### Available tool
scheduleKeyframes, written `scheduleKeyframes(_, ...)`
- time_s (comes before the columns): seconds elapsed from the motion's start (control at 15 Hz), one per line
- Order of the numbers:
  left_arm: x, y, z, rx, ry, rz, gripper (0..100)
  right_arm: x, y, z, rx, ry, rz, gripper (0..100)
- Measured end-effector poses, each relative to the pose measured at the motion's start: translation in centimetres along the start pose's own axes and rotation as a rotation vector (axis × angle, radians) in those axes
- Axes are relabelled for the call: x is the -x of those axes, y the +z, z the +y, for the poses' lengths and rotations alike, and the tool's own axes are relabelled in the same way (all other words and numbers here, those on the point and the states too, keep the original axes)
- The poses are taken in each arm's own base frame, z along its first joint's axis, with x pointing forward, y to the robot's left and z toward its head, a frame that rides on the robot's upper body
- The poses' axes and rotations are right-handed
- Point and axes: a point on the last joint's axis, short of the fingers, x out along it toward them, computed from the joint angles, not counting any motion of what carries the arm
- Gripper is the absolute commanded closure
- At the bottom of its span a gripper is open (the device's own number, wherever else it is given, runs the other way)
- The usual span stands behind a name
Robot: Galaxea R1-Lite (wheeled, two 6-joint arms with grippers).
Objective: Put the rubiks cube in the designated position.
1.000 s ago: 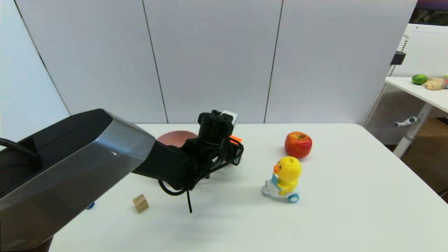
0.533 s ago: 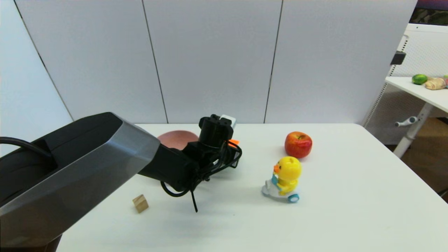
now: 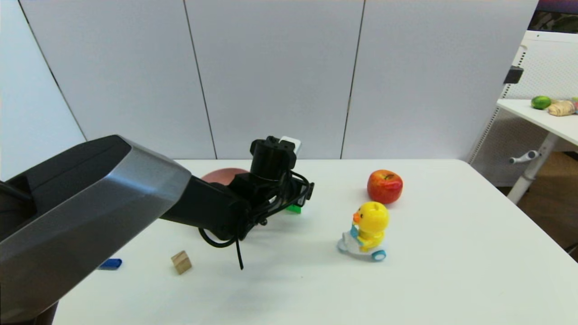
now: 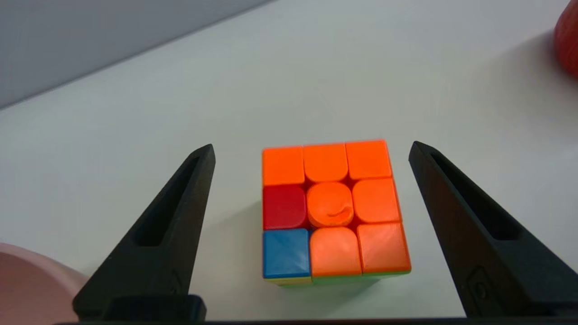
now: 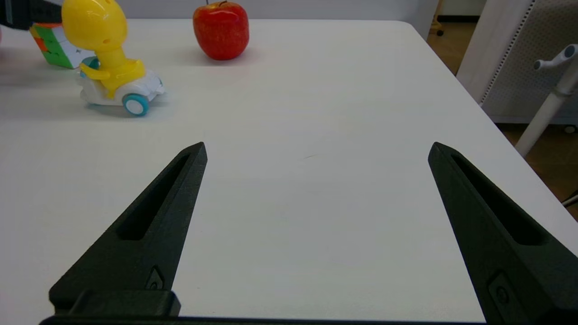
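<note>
Orange tiles face up on the rubiks cube (image 4: 333,210), which sits on the desk (image 3: 442,253) just right of a pink bowl (image 3: 221,175), with the apple (image 3: 384,186) and duck toy (image 3: 366,231) farther right. Your left gripper (image 4: 311,225) hangs over it, fingers apart on either side, touching nothing. You look to have just let go of it: lift clear, then draw back. Your right gripper (image 5: 316,225) waits spread wide over bare desk, near right.

Rubiks cube (image 4: 333,210) sits flat on the table, mostly orange top face up. It's just beside the pink bowl (image 4: 31,280).
</note>
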Motion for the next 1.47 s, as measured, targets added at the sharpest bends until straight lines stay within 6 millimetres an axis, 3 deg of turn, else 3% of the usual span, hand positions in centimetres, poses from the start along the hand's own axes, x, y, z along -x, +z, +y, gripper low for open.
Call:
scheduleKeyframes(0.2,1.2,1.8,0.3,0.011,0.001,-0.055,0,0.0,0.0,0.0,0.000,0.000,0.000,0)
scheduleKeyframes(0.47,4.4,5.5,1.6,0.046,0.013,-0.168,0,0.0,0.0,0.0,0.000,0.000,0.000,0)
scheduleKeyframes(0.67,8.2,8.6,5.2,0.082,0.078,-0.268,0,0.0,0.0,0.0,0.000,0.000,0.000,0)
scheduleKeyframes(0.8,11.2,9.1,9.1,0.102,0.151,-0.285,0,0.0,0.0,0.0,0.000,0.000,0.000,0)
scheduleKeyframes(1.0,16.2,7.3,15.5,0.126,0.284,-0.238,0,0.0,0.0,0.0,0.000,-0.001,0.000,0)
scheduleKeyframes(1.13,19.8,5.0,18.0,0.115,0.377,-0.172,0,0.0,0.0,0.0,0.000,0.000,0.000,0)
scheduleKeyframes(1.27,22.9,2.5,18.5,0.097,0.435,-0.124,0,0.0,0.0,0.0,0.000,0.000,0.000,0)
scheduleKeyframes(1.47,26.8,-0.8,17.2,0.086,0.464,-0.094,0,0.0,0.0,0.0,0.000,0.000,0.000,0)
